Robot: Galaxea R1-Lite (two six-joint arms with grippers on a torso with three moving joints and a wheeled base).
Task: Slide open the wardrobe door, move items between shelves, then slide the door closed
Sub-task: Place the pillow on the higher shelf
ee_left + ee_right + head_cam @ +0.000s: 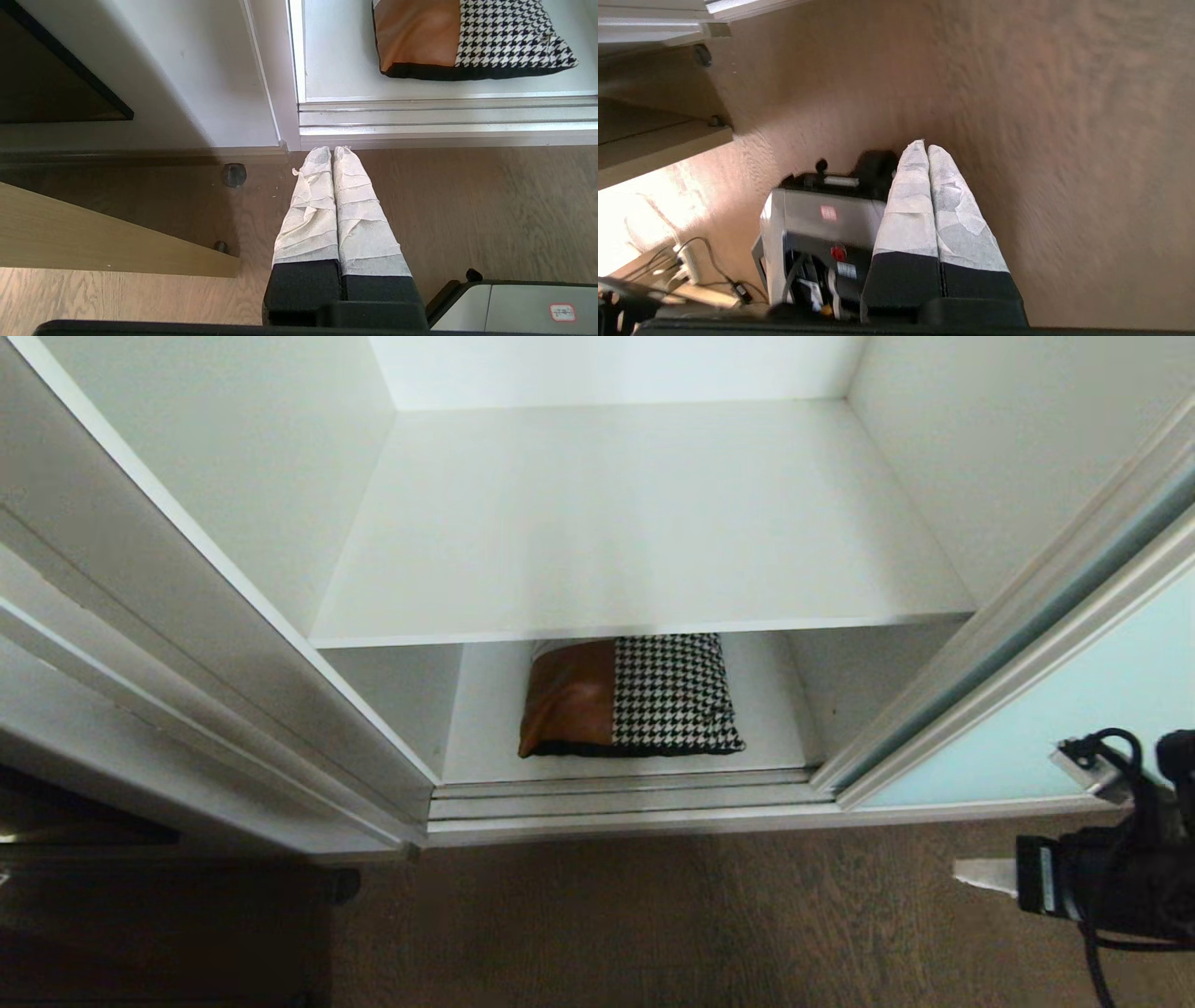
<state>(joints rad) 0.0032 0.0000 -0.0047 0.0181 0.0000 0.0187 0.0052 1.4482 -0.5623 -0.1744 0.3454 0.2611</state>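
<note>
Head view shows the sliding wardrobe door [1046,747] already pushed off to the right, its frosted aqua panel clear of the compartment. The cushion [627,696] lies flat on the bottom shelf [775,747], just behind the floor track [621,801] and partly tucked under the front edge of the upper shelf [635,523], which carries nothing.

The right gripper [927,149] is clenched on nothing and points at the wooden floor [1064,140], well apart from the cushion; in the head view its arm sits at the lower right edge. The left gripper [332,150] is also clenched and empty, hanging over the floor just in front of the track near the wardrobe's left corner.

To lift the cushion well, the working gripper should spread its jaws before going in, approach low under the upper shelf's edge, and pinch the near black-edged seam rather than press on the soft middle. The shelf lip overhead is the main obstruction; the raised track and the door frame on the right narrow the entry. The robot's own base [817,219] sits close beneath the right arm.
</note>
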